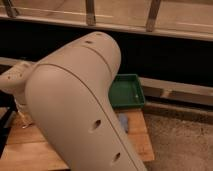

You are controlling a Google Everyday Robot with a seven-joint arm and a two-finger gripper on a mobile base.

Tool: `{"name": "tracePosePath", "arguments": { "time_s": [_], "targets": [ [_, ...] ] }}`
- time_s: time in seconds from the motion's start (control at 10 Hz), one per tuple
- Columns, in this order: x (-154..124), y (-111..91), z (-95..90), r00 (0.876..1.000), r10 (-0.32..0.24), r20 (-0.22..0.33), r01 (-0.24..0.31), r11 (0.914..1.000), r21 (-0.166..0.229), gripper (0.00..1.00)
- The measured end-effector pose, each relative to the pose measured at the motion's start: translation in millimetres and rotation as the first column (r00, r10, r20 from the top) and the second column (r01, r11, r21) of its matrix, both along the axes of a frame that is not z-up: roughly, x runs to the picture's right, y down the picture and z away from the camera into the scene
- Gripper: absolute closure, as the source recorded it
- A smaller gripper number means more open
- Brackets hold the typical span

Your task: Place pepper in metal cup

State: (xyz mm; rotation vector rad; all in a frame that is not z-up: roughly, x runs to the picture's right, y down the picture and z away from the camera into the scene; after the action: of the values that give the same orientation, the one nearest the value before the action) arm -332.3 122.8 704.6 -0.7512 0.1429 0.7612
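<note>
Hand (22, 107) hangs at the far left, just under the pale wrist (16, 80), over the left end of the wooden bench (30, 146); only its upper part shows, the rest being cut off by the arm's big cream shell (80, 115); its fingers stand wide apart, and whether anything lies between them cannot be told, since the tips are covered. That shell fills the middle of the view, running from the lower centre up to a rounded top near the middle; a few small dark holes dot its surface.

Pepper and metal cup are both out of sight, hidden behind the arm, so their place on the bench cannot be told.

Behind the arm, at the back right of the bench, a green tray (129, 91) sits with its rim raised; just in front of it, on the wood and touching the arm's outline, lies a small bluish thing (123, 123), too blurred to name. To the right of the bench runs a speckled floor (182, 142); above it a dark wall band, and along the top a pale rail with metal posts (90, 12).
</note>
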Motion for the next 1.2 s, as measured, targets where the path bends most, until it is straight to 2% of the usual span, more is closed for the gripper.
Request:
{"name": "tracePosePath", "arguments": {
  "time_s": [0.4,0.5,0.6,0.8,1.1,1.2],
  "targets": [
    [3,-2,1.7,1.0,0.001,-0.006,-0.001,1.0,0.003,0.35],
    [3,0,2.9,1.0,0.005,-0.011,-0.005,0.9999,-0.01,0.35],
    [4,7,5.5,1.0,0.004,-0.016,-0.004,0.9995,-0.033,0.35],
    [15,30,23.3,0.999,0.013,-0.041,-0.017,0.9964,-0.083,0.35],
    [19,78,48.7,0.996,-0.016,-0.091,-0.001,0.9831,-0.183,0.35],
    [23,86,51.9,0.994,-0.025,-0.109,0.003,0.9789,-0.204,0.35]
  ]
}}
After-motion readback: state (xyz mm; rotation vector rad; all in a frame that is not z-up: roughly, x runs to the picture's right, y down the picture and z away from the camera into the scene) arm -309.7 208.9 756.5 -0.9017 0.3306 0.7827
